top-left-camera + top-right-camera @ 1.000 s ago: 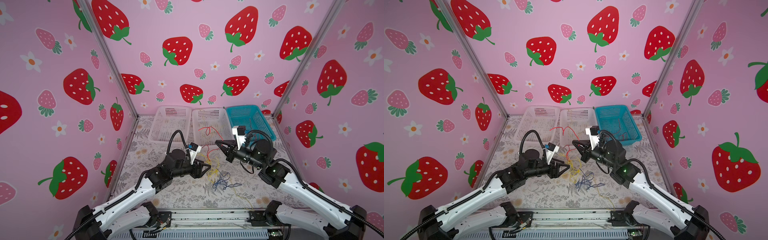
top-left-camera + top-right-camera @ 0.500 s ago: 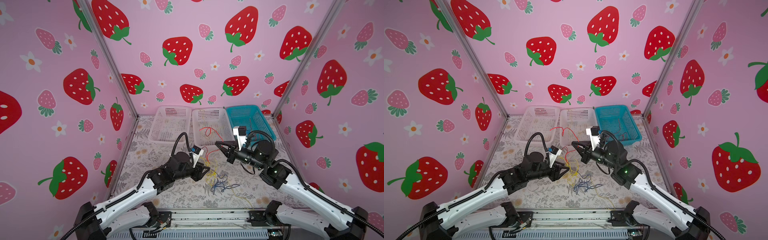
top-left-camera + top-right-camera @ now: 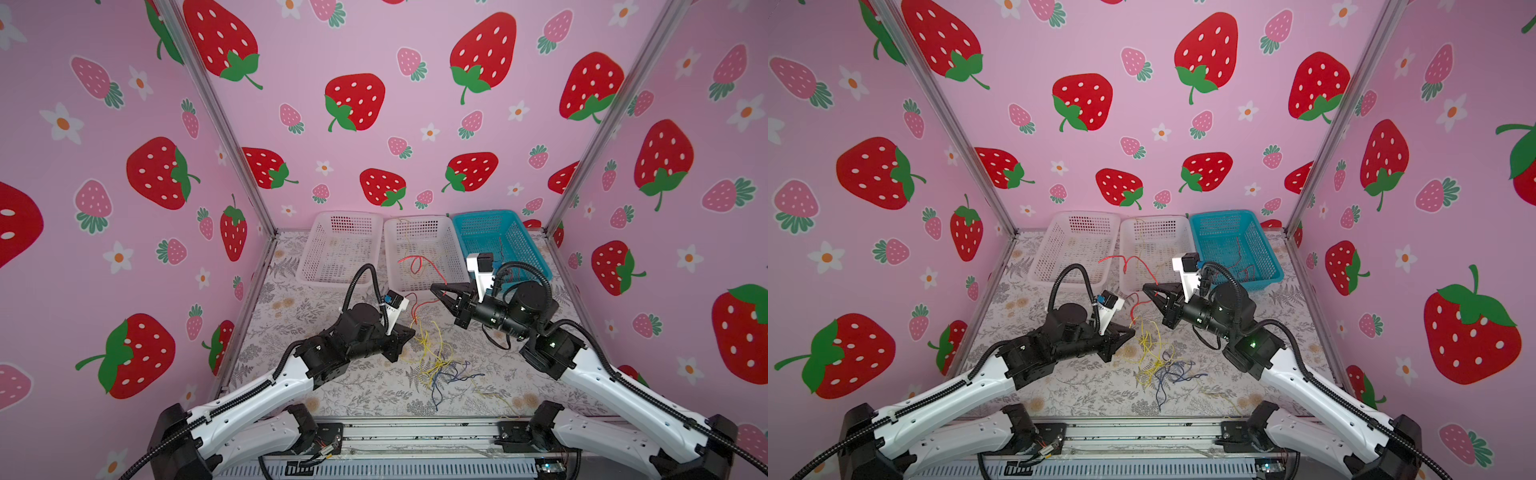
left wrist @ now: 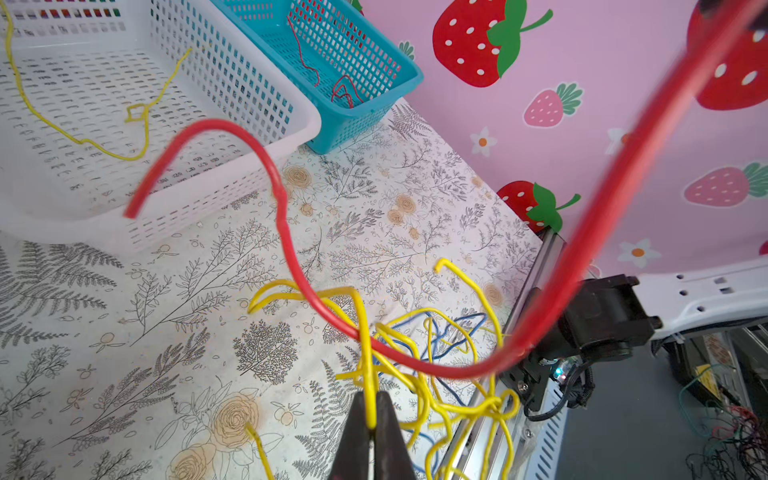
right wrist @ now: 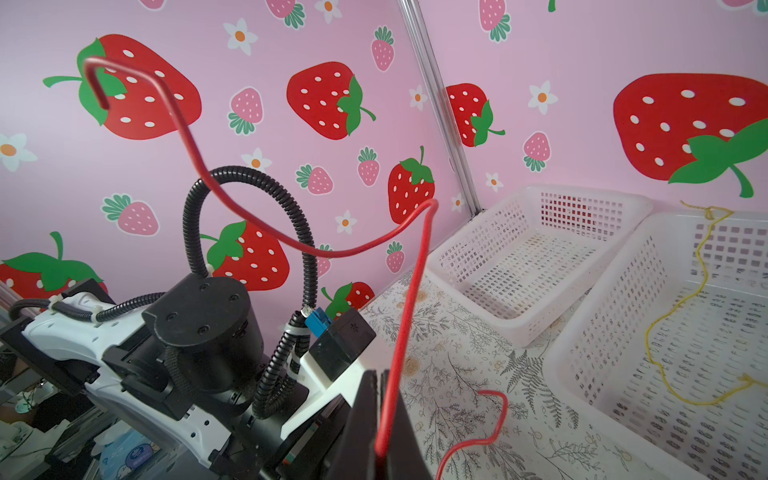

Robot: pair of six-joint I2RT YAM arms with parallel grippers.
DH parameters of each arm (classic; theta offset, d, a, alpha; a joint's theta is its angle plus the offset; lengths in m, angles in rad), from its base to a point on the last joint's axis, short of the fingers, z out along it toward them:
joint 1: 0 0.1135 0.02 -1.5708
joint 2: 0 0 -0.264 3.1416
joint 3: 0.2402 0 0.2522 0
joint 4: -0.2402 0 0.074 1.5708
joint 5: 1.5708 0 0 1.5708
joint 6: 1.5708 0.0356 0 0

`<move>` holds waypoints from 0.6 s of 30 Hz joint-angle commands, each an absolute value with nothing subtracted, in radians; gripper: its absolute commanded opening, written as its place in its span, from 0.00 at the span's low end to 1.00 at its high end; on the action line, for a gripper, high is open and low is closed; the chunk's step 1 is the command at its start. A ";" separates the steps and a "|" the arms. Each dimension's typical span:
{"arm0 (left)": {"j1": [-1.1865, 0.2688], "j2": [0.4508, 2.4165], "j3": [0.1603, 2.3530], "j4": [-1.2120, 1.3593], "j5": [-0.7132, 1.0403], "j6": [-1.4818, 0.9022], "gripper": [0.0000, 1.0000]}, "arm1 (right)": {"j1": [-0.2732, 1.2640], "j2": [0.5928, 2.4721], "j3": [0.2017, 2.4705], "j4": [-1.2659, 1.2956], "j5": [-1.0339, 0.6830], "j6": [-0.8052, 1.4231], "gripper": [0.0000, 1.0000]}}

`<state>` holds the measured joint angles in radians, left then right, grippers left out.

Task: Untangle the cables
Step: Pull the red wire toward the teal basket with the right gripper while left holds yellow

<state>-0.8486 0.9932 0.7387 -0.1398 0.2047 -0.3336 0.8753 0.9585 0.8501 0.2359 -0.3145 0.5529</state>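
The left gripper point(image 4: 371, 405) pinches a yellow cable point(image 4: 365, 332), the right gripper point(image 5: 380, 386) the red cable point(image 5: 409, 299), over the cables point(image 3: 436, 368) heaped at six o'clock on the mat point(image 3: 299, 320); pulling apart could cinch the knot.

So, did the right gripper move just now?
No. The right gripper stays at the middle white basket's front rim, jaws shut on the red cable.

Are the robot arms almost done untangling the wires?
Not yet. Done: one yellow cable lies in the middle white basket, red ones in the blue basket. In hand: the right gripper pinches a lifted red cable; the left gripper pinches a yellow strand. Left: the yellow-and-blue tangle on the table.
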 commanded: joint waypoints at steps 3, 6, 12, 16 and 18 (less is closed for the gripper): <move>-0.856 0.955 0.779 -0.175 0.233 -0.327 0.00 | 0.880 0.926 0.865 0.204 -0.206 0.513 0.00; -0.859 0.920 0.781 -0.196 0.221 -0.324 0.00 | 0.879 0.929 0.852 0.163 -0.120 0.478 0.00; -0.860 0.831 0.766 -0.181 0.232 -0.327 0.00 | 0.879 0.969 0.776 0.173 -0.037 0.451 0.00; -0.859 0.785 0.754 -0.153 0.258 -0.322 0.00 | 0.873 0.996 0.742 0.204 -0.040 0.441 0.00; -0.859 0.765 0.748 -0.134 0.271 -0.320 0.00 | 0.867 1.007 0.725 0.222 -0.039 0.438 0.00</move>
